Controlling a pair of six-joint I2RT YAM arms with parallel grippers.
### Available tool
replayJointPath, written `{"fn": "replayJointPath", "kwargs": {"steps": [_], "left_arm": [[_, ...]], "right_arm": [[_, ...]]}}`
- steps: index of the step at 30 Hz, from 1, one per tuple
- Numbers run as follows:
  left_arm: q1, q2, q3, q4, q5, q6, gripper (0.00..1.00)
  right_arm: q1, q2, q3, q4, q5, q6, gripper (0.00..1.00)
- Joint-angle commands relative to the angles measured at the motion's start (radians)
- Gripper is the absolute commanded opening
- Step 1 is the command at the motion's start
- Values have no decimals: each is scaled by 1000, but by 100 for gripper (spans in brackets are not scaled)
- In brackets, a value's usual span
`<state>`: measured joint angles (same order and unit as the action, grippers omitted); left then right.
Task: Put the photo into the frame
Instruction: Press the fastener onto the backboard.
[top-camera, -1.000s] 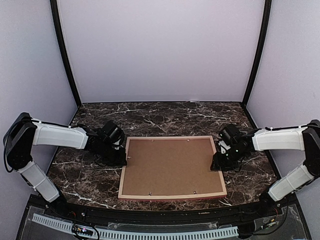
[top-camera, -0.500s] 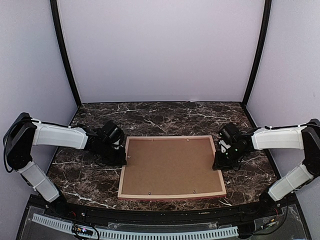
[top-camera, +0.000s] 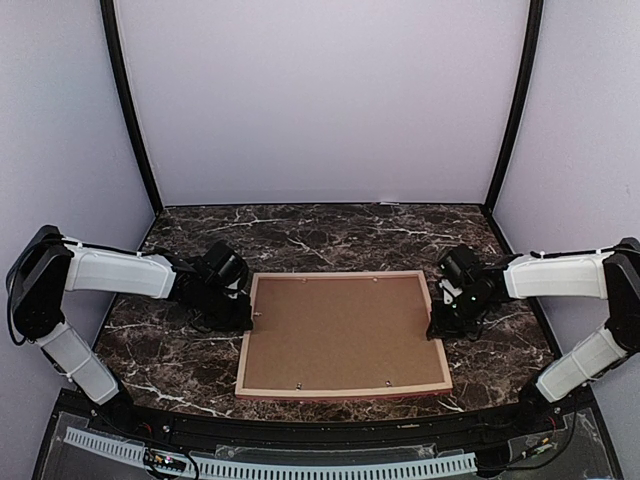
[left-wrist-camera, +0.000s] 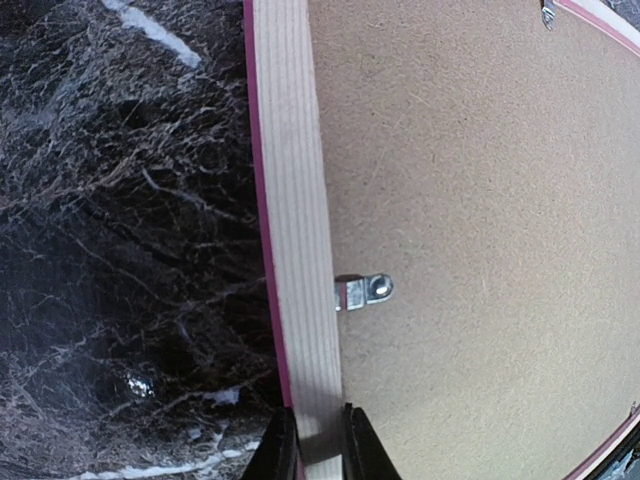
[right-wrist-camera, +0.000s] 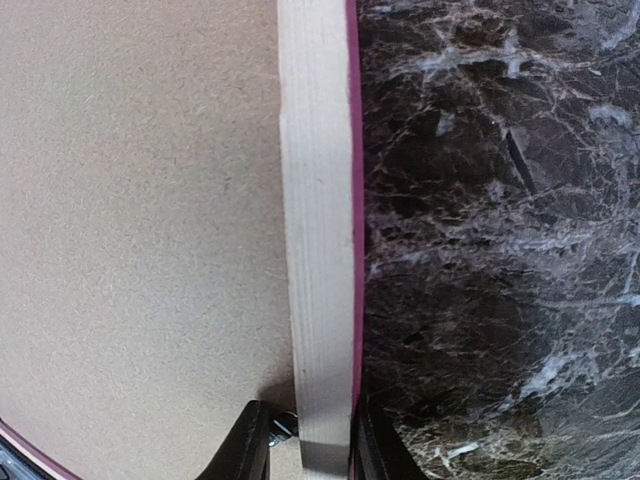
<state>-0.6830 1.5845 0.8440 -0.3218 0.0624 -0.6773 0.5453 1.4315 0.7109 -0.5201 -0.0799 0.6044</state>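
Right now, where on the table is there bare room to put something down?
Free: the table strip between the frame and the back wall, and the near corners. Crowded: both side rails, where the left gripper and right gripper clamp.

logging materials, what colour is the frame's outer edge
Pink, beside the frame rail's pale wood face; best in left wrist view.

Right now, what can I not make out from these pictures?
The photo: in no view; the backing board fills the frame, hiding whatever lies under it.
Right hand: right wrist view, bottom edge cuts the fingers; grip on the rail unclear.
Clips: top view, too small.
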Motion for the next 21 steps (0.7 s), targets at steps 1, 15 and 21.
{"fn": "replayJointPath", "kwargs": {"steps": [1,15,21], "left_arm": [[-4,-6,-20,-10,16,21,13],[-5,-16,-25,-14,13,23,13],[-5,-15,-28,-13,15,22,13]], "right_arm": [[-9,21,-6,50,-14,-2,13],[-70,52,-53,128,-91,15,23],[-97,63,-92,173,-125,29,21]]}}
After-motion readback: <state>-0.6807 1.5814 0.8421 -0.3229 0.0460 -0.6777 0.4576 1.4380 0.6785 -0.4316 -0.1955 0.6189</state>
